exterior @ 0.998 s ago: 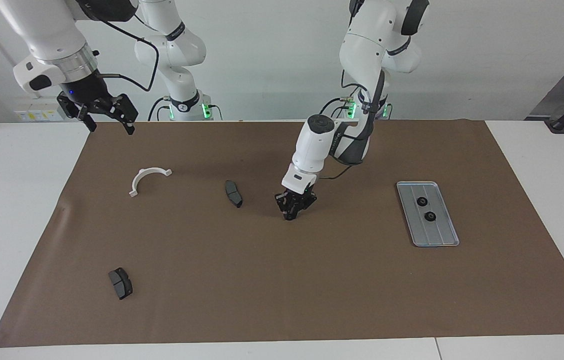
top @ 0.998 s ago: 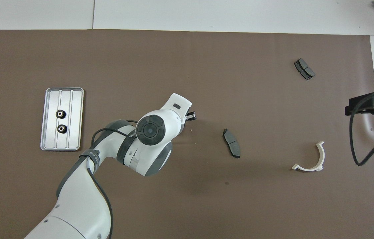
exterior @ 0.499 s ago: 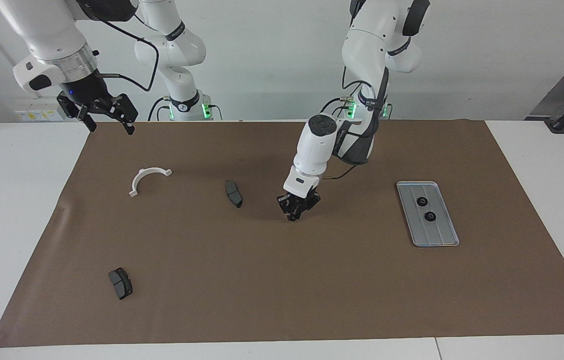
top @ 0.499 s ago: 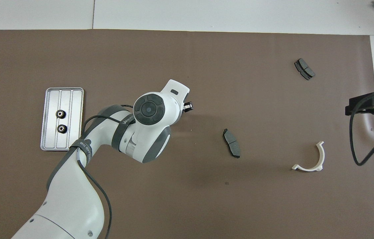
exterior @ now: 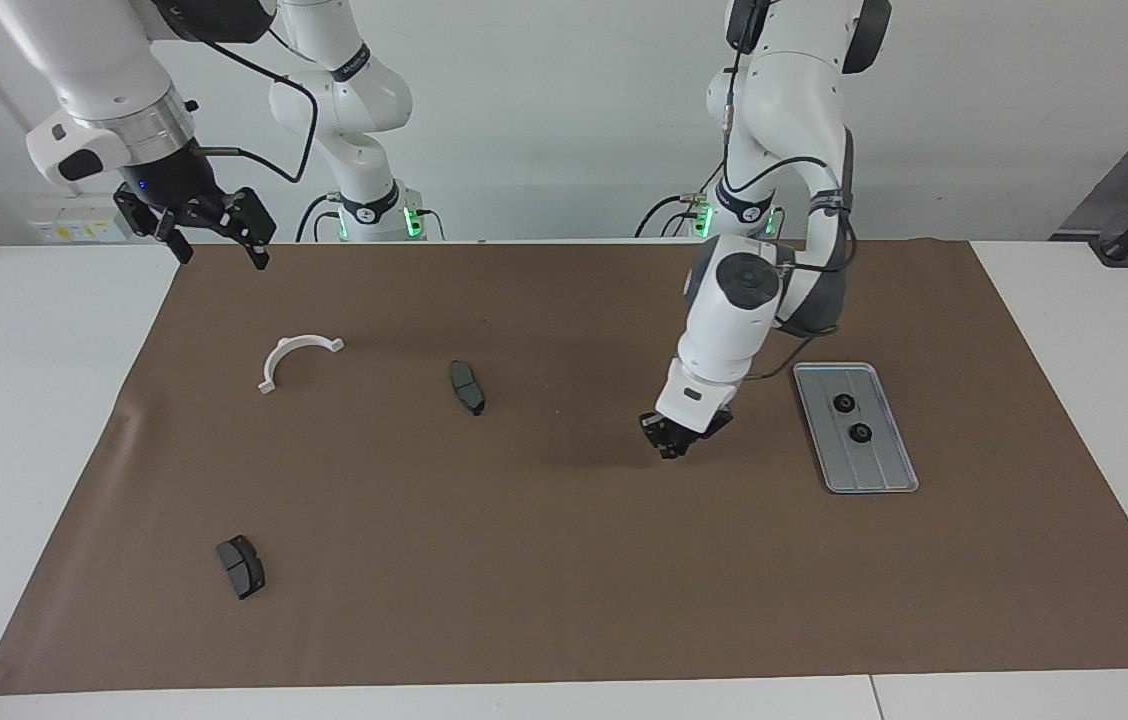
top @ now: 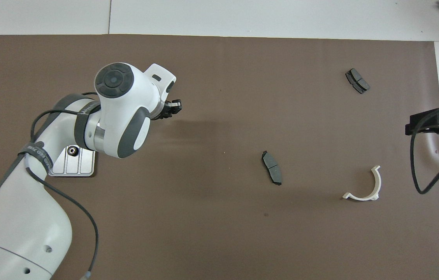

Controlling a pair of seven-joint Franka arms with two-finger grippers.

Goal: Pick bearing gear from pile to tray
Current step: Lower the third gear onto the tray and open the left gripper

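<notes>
Carry step, by my reading. The left gripper (exterior: 672,447) is hanging over bare brown mat (exterior: 564,560), between the middle of the table and the tray (exterior: 886,480), with its fingertips a little apart. Whether a bearing gear is pinched between them I cannot tell; the tips are dark and nothing shows clear of them in either view. In the overhead view the left gripper (top: 173,108) is showing just past the arm's wrist housing, which is covering most of the tray (top: 87,169).

The tray is lying toward the left arm's end of the table. Two bearing gears (exterior: 843,403) (exterior: 861,432) are sitting in it already, one beside the other along its length, apart from each other.

What remains of the pile: one brake pad (exterior: 467,387) near the table's middle, a second brake pad (exterior: 241,566) farther from the robots toward the right arm's end, and the white half-ring bracket (exterior: 292,356). No loose gear is showing on the mat.

The right gripper (exterior: 214,232) is waiting, fingers spread, up over the mat's edge at its own end.

Next move, as judged: travelling on until over open tray floor, clear of the two gears, lowering inside the rim, then parting the fingers.
</notes>
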